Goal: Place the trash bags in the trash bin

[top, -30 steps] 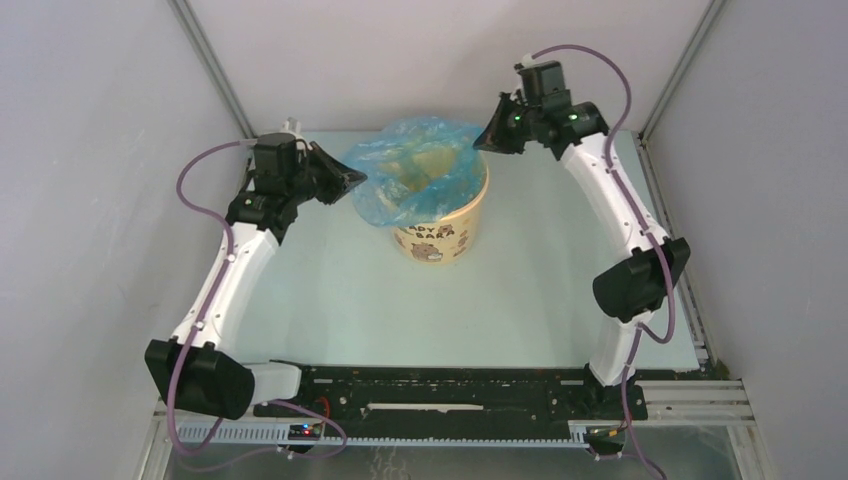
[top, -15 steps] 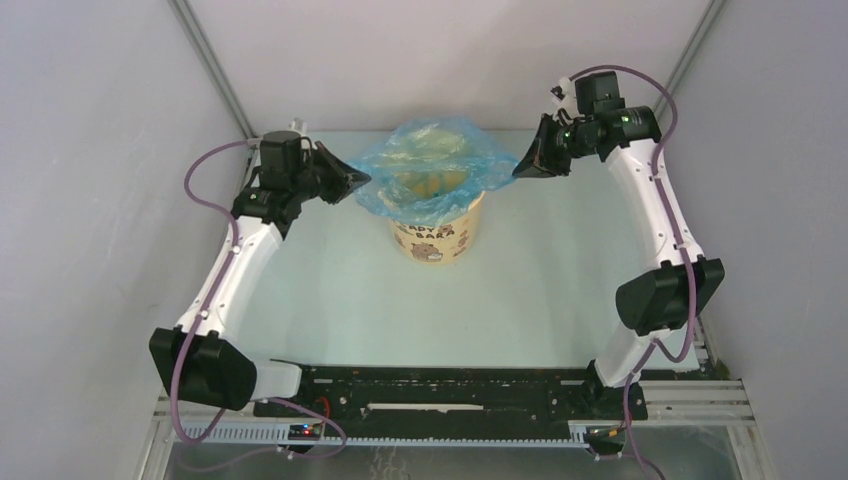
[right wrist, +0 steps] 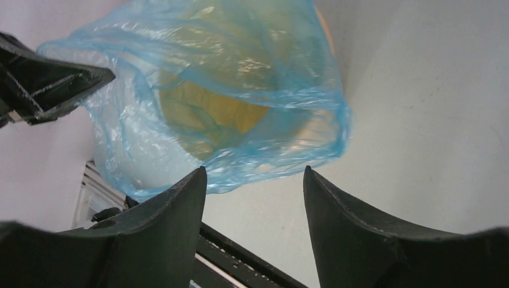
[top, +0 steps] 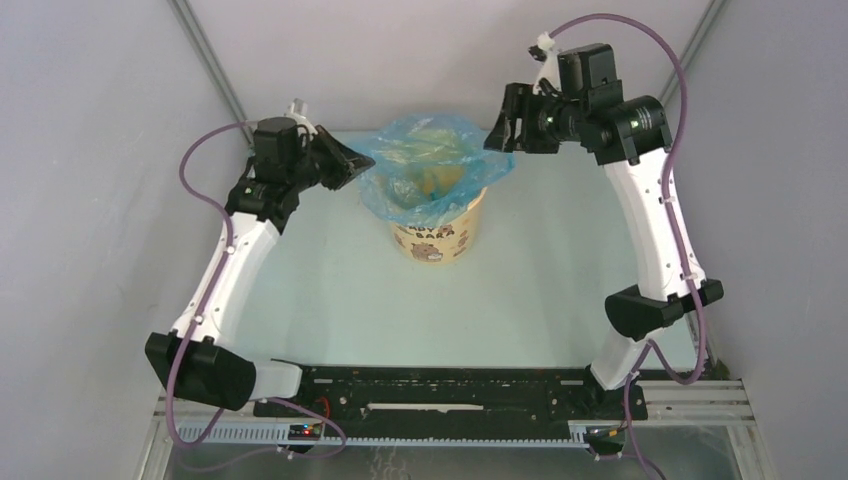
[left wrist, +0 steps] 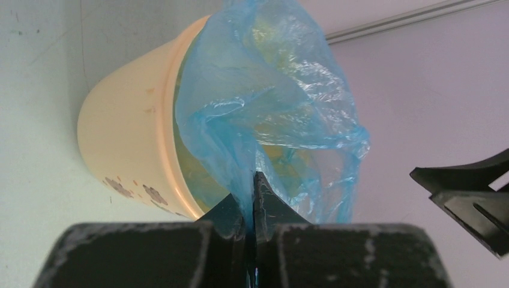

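Bag position: thin translucent light-blue plastic film bag [top: 430,160] lies draped over the mouth of the small round pale-yellow bin [top: 437,238] with brown lettering and cartoon animal prints; film puffs up above the rim, wrinkled and glossy; part of it sags inside, yellow showing through; loose hem hangs over the rim on both sides in the top view.

Bin stands upright on the pale green worktop [top: 330,290], toward the far middle.

Left end effector [left wrist: 251,189] is pressed together on a gathered fold of the blue film, pinching it just outside the bin's rim; film rises from the pinch toward the bag's crown.

Right end effector [right wrist: 253,174] is spread, fingers well apart, raised at the bag's right side; bag's hem lies just beyond the fingertips in the right wrist view; whether it touches them I cannot tell.

Arms reach in from opposite sides; bin and bag sit between them.
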Robot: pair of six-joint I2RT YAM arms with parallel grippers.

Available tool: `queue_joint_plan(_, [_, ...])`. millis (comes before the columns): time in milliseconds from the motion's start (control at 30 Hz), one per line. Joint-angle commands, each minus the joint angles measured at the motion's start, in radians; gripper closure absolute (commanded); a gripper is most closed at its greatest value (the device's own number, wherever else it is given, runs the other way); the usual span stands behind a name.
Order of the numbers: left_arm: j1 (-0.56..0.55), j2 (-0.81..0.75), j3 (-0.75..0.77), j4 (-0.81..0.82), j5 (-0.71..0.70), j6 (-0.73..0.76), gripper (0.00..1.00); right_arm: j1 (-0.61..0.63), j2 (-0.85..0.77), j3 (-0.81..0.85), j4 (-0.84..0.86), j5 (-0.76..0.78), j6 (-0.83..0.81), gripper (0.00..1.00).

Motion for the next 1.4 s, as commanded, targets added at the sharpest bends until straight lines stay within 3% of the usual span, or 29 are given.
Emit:
queue_joint_plan(0, [-0.005,-0.034,0.097,-0.007,0.001,0.066,0.94,0.074,0.003,0.071,0.006,0.103,-0.051,0.29])
queue_joint_plan(200, [-0.004,-0.019,0.114,-0.051,-0.024,0.106,0.93,0.268,-0.006,-0.070,0.270,0.007,-0.032,0.30])
queue_joint_plan(400, [-0.012,-0.019,0.093,-0.048,-0.014,0.093,0.93,0.349,0.169,0.042,0.235,-0.038,0.029,0.45])
queue_joint_plan(533, [-0.017,-0.019,0.103,-0.043,-0.014,0.089,0.93,0.353,0.211,0.026,0.175,-0.002,0.028,0.51])
queue_joint_plan(833, [-0.025,0.007,0.119,-0.020,-0.033,0.057,0.94,0.340,0.221,-0.176,0.167,0.097,0.006,0.55])
queue_joint_plan(1233, [-0.006,0.092,0.094,-0.010,-0.097,0.084,0.91,0.295,0.384,-0.167,0.270,0.182,-0.024,0.56])
queue_joint_plan(1367, [-0.005,0.103,0.073,-0.015,-0.095,0.098,0.90,0.293,0.440,-0.098,0.219,0.179,-0.047,0.56])
